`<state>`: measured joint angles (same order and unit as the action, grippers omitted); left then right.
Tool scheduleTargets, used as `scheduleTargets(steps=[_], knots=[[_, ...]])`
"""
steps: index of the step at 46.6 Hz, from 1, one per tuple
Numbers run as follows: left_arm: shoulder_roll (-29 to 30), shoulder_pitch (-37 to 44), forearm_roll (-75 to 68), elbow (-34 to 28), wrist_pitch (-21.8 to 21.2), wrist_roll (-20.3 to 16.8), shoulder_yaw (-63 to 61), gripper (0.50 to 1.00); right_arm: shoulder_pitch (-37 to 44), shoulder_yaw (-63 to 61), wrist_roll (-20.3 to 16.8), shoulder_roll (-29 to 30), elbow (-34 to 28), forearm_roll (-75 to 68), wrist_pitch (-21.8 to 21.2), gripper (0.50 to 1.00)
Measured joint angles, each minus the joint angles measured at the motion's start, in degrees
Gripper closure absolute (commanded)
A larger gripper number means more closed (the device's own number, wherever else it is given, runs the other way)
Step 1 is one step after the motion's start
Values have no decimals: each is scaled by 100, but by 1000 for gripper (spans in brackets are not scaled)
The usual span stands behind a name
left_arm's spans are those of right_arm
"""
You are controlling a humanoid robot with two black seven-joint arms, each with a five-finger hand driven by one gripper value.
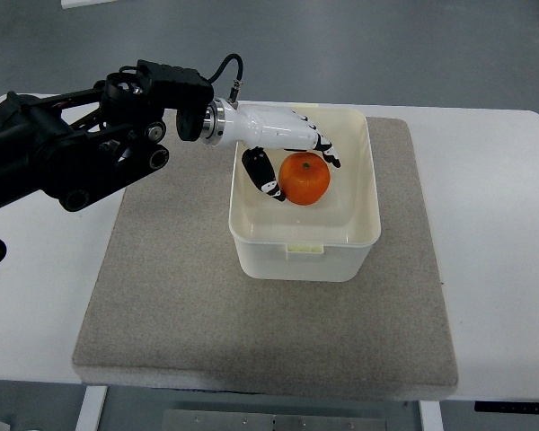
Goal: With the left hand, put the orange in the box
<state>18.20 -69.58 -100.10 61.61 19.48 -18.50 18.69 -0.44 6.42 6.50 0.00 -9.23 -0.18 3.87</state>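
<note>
The orange (305, 179) is round and bright, and it hangs inside the cream plastic box (298, 260), towards its back half. My left hand (303, 175) reaches in over the box's back-left rim, white with black fingertips. Its thumb (264, 174) lies on the orange's left side and its fingers (326, 151) curl over the top right, so the hand is shut on the orange. Whether the orange touches the box floor is not clear. The right arm is not in view.
The box stands on a grey felt mat (180, 296) that covers the middle of the white table (499, 269). My black left arm (72, 148) crosses the table's back-left corner. The floor shows beyond the far edge.
</note>
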Motion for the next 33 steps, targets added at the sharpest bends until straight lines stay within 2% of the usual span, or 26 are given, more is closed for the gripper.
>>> scheduleTargets(steps=[13,26,33], knots=[[100,4,541,8,0,5,242,506,0,0,1,0,0,0,0,568],[922,31,3203,-57,-8,-4,924,508,0,0,1,0,0,0,0,568],[1199,202,4801,-700,7,-5,942,506,-1,0,0,0,0,0,0,568]])
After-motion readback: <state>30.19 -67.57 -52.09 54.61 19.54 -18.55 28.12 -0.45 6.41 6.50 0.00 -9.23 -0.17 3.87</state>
